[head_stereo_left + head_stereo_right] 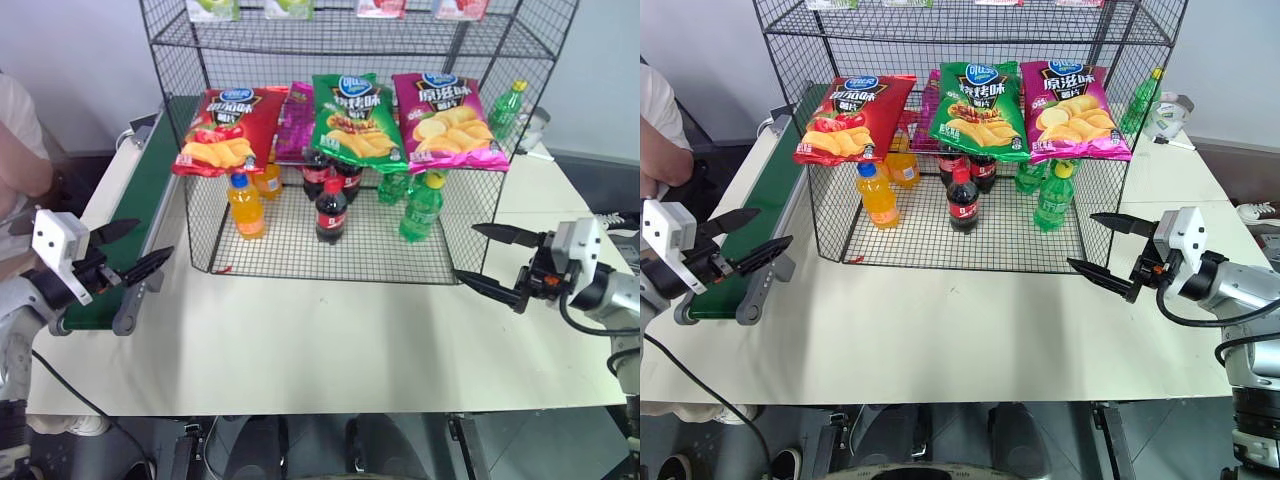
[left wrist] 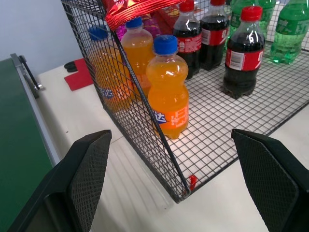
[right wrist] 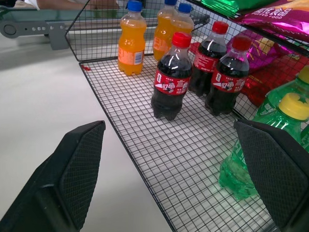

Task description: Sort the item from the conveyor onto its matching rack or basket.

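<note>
The item, a green crisp bag (image 1: 355, 120), lies on a middle tier of the black wire rack (image 1: 170, 45), between a red bag (image 1: 225, 128) and a magenta bag (image 1: 445, 122). The dark green conveyor (image 1: 150, 185) runs along the table's left side, and the stretch of belt in view is bare. My left gripper (image 1: 156, 237) hovers open over the conveyor's near end with nothing between its fingers. My right gripper (image 1: 465, 250) hangs open and unloaded by the rack's front right corner. The wrist views look into the rack's lowest tier past the open left gripper (image 2: 169, 140) and right gripper (image 3: 169, 128).
Orange soda bottles (image 1: 246, 205), cola bottles (image 1: 331, 210) and green bottles (image 1: 422, 208) stand on the rack's lowest tier. More bags lie on the top tier (image 1: 290, 8). A person's arm (image 1: 22, 150) shows at the far left. The white table (image 1: 330, 340) spreads in front.
</note>
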Tool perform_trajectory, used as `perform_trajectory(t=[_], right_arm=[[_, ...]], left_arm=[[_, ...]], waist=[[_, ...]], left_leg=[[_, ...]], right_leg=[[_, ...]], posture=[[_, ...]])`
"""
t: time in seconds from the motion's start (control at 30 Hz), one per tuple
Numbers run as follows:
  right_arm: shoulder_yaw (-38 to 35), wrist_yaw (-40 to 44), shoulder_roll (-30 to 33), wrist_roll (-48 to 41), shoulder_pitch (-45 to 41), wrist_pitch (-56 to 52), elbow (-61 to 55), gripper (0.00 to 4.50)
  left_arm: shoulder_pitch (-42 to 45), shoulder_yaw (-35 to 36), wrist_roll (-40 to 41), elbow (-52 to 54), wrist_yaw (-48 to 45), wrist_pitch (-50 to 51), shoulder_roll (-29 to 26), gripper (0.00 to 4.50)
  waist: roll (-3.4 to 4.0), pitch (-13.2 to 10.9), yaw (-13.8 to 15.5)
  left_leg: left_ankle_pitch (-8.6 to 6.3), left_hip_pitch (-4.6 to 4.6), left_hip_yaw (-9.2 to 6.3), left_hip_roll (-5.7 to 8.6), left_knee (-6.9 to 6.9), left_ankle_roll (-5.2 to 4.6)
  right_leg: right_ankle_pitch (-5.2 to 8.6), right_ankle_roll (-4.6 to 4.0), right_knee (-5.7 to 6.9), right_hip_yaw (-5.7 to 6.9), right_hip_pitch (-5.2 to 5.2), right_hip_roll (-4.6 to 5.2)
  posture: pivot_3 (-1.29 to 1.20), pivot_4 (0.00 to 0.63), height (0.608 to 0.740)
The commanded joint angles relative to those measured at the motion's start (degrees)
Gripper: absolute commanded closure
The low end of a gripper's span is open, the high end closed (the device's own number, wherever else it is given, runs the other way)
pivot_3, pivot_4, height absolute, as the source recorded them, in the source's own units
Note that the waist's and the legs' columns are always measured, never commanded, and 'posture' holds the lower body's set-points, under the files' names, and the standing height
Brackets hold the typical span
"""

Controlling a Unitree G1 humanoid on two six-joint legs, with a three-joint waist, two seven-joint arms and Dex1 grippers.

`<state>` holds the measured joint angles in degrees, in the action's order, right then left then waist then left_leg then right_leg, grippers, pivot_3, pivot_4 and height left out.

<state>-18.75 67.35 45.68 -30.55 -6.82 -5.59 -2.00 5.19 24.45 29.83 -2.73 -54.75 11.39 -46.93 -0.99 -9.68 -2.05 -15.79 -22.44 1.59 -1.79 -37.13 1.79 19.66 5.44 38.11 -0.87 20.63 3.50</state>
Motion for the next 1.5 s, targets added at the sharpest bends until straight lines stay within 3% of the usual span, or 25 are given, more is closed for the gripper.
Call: perform_trajectory(t=[0.03,1.07,1.5], right_arm=[[-0.40,-0.09,-0.36,-0.07,-0.33,1.24,-0.28,0.05],[2.68,0.23,-0.97,3.47,-4.46,6.92,5.31,0.05],[4.21,0.40,-1.82,5.18,-6.30,10.93,8.76,0.05]], left_arm=[[0.40,1.80,-0.79,-0.17,0.35,-2.12,-0.41,0.25],[5.12,-1.00,-2.65,-5.19,1.15,-7.35,4.58,0.25],[7.66,-1.91,-3.70,-8.64,0.07,-9.12,4.15,0.25]], waist=[[0.00,0.00,0.01],[0.00,0.00,0.06],[0.00,0.00,0.05]], left_leg=[[0.00,0.00,0.00,0.00,0.00,0.00],[0.00,0.00,0.02,0.00,-0.05,0.00],[0.00,0.00,0.02,0.01,-0.07,0.00]], right_leg=[[0.00,0.00,0.00,0.00,0.00,0.00],[-0.01,0.01,0.05,0.01,0.00,-0.02],[-0.01,0.02,0.06,0.01,0.00,-0.03]], posture=[[0.00,0.150,0.739],[0.00,0.150,0.739],[0.00,0.150,0.739]])
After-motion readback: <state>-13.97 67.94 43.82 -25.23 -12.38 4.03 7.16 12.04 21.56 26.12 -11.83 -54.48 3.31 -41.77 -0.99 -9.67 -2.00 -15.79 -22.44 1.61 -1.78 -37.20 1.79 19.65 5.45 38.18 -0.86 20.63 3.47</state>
